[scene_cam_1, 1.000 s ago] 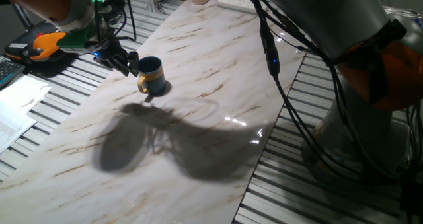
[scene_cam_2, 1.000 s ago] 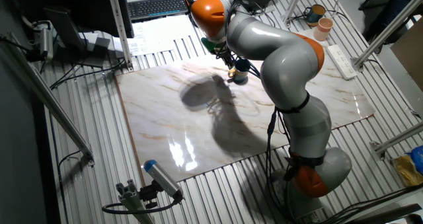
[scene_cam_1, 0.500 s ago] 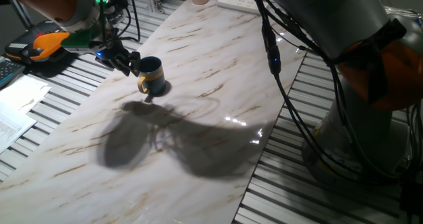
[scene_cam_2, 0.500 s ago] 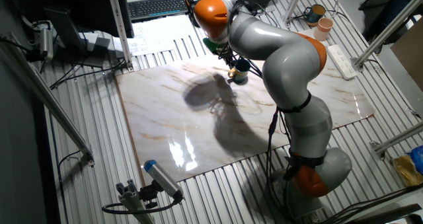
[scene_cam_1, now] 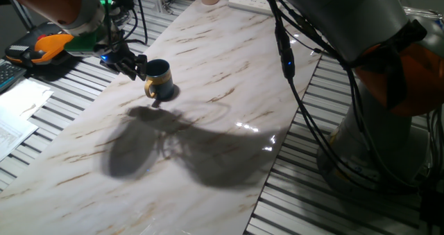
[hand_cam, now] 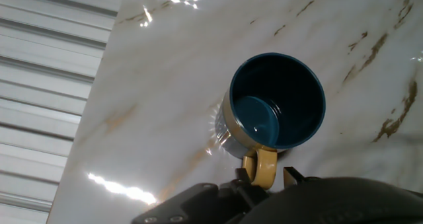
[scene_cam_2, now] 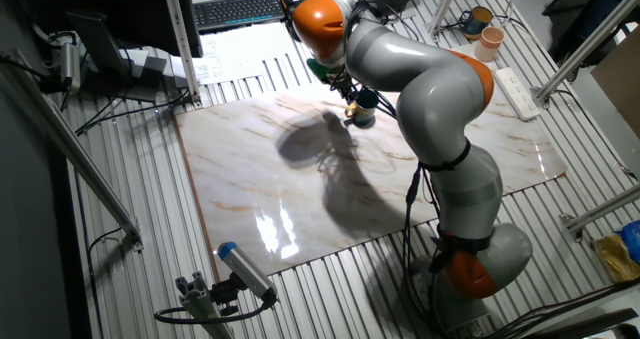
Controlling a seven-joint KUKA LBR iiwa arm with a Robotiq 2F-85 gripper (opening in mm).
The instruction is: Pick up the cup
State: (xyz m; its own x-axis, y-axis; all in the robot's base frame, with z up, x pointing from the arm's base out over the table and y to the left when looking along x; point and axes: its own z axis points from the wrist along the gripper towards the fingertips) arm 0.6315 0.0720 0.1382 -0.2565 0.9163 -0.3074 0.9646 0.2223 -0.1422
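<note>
The cup (scene_cam_1: 159, 77) is a small navy mug with a yellow handle, standing upright on the marble table (scene_cam_1: 229, 75) near its left edge. My gripper (scene_cam_1: 134, 66) hangs just left of it, fingers close to the rim and handle. In the hand view I look down into the cup (hand_cam: 277, 104). Its handle (hand_cam: 263, 169) points toward my gripper (hand_cam: 266, 180), and a dark fingertip shows on each side of it. The left tip is close against the handle; the right one shows a small gap. In the other fixed view the cup (scene_cam_2: 367, 104) sits beside the gripper (scene_cam_2: 348, 95).
A pale pink cup (scene_cam_2: 489, 42) and another mug (scene_cam_2: 474, 21) stand off the table at the far end, near a power strip (scene_cam_2: 517, 89). Papers (scene_cam_1: 17, 117) and a keyboard (scene_cam_2: 238, 9) lie beyond the table's left edge. The arm's cables (scene_cam_1: 291, 82) hang over the marble.
The gripper has edged slightly down and toward the cup's rim since a second ago. The cup has not moved.
</note>
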